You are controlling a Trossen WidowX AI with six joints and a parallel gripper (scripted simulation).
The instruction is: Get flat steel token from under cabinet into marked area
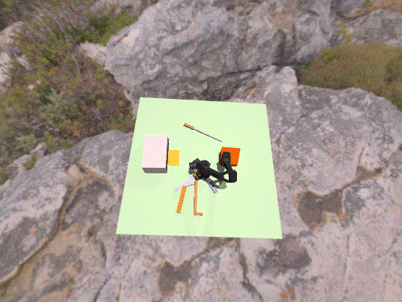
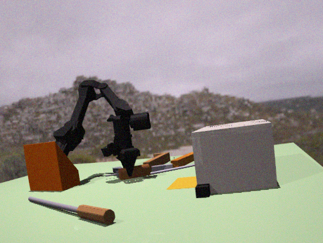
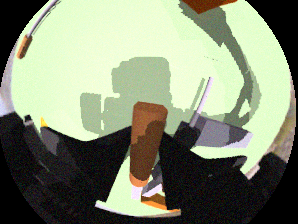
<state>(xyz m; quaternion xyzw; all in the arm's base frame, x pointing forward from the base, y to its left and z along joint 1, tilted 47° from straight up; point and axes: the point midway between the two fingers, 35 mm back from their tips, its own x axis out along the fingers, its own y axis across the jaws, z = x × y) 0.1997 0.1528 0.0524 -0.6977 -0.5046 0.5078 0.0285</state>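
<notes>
My gripper (image 2: pixel 129 174) (image 3: pixel 147 131) points down at the table and is shut on the brown handle (image 2: pixel 142 171) (image 3: pixel 145 150) of a tool, low over the tabletop. A pale shaft runs from beyond the handle toward the cabinet's side in the exterior view. The pinkish-white cabinet (image 1: pixel 155 152) (image 2: pixel 236 159) stands to the left in the top view. The marked yellow area (image 1: pixel 173 157) (image 2: pixel 184 183) lies flat in front of it, away from the gripper. The token does not show in any view; the vent slots are not visible either.
An orange stick (image 1: pixel 181 199), an orange L-shaped stick (image 1: pixel 196 196) and a pale grey bar (image 1: pixel 211 185) lie near the gripper. A brown-handled rod (image 1: pixel 205 133) (image 2: pixel 95 213) lies apart. An orange block (image 1: pixel 234 155) (image 2: pixel 44 166) stands by the arm's base. A black block (image 2: pixel 203 190) is at the cabinet's corner.
</notes>
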